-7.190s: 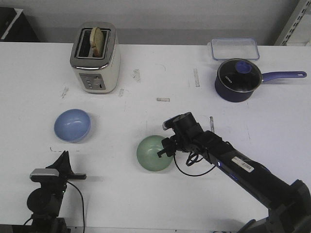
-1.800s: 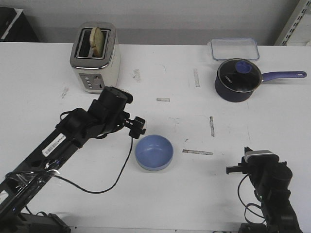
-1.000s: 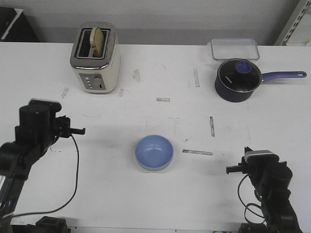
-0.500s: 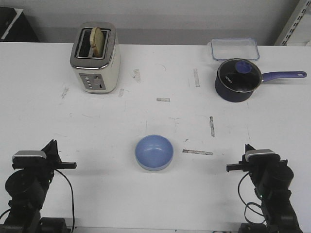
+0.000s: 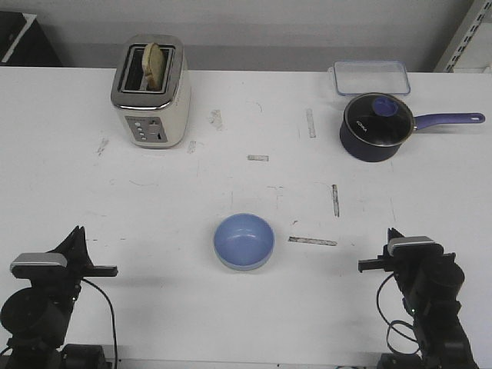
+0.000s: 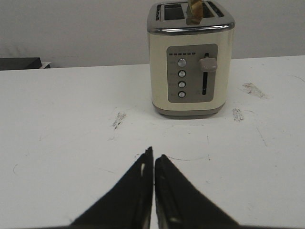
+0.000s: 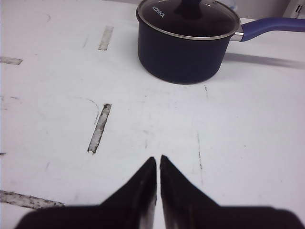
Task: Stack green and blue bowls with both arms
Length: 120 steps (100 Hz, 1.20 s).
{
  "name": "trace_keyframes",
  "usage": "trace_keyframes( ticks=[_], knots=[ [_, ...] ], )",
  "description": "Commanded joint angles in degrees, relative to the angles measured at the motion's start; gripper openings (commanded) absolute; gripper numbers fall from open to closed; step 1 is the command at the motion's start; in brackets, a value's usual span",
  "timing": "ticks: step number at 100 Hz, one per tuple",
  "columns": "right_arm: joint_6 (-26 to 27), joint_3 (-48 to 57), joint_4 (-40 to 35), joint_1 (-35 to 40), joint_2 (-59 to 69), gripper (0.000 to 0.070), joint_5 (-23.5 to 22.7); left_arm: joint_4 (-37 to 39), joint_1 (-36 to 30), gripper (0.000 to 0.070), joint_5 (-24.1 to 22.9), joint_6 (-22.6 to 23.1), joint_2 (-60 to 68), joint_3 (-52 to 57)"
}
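Smooth round periwinkle-blue bowl (image 5: 244,241) now sitting nested atop the green one, near the white counter's (image 5: 69,154) front edge at centre, while left end effector (image 6: 153,162) and right end effector (image 7: 157,163), both closed and empty, are resting withdrawn at the front corners, suggesting stacking complete.

Three camera views of one white table (image 5: 246,307): one high overview and two low wrist views.

The front view looks down and forward from above the robot's side, taking in the whole tabletop. The left wrist view sits low, close to the surface, facing the cream toaster (image 6: 190,59), which the front view shows far left (image 5: 151,92). The right wrist view, equally low, faces the navy saucepan (image 7: 188,40), seen far right in the front view (image 5: 374,127).
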Motion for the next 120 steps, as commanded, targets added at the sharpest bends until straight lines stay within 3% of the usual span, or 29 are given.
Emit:
trace_keyframes(
  ticks=[1, 28, 44, 91, 120],
  knots=[
    [0.52, 0.33, 0.74, 0.07, 0.33, 0.0003, 0.07, 0.59, 0.11, 0.0001, -0.07, 0.48, -0.57, 0.39],
    [0.55, 0.33, 0.74, 0.07, 0.33, 0.0003, 0.07, 0.68, -0.13, 0.0001, -0.07, 0.46, -2.69, -0.26],
    [0.55, 0.33, 0.74, 0.07, 0.33, 0.0003, 0.04, 2.91, -0.15, 0.0001, 0.07, 0.37, -6.69, -6.62],
    [0.55, 0.33, 0.74, 0.07, 0.33, 0.0003, 0.04, 23.93, 1.51, 0.0001, 1.18, 0.31, -13.99, -31.15],
    [0.55, 0.35, 0.77, 0.07, 0.26, 0.0003, 0.07, 23.02, 2.51, 0.0001, 2.05, 0.26, -14.51, -30.97]
  ],
)
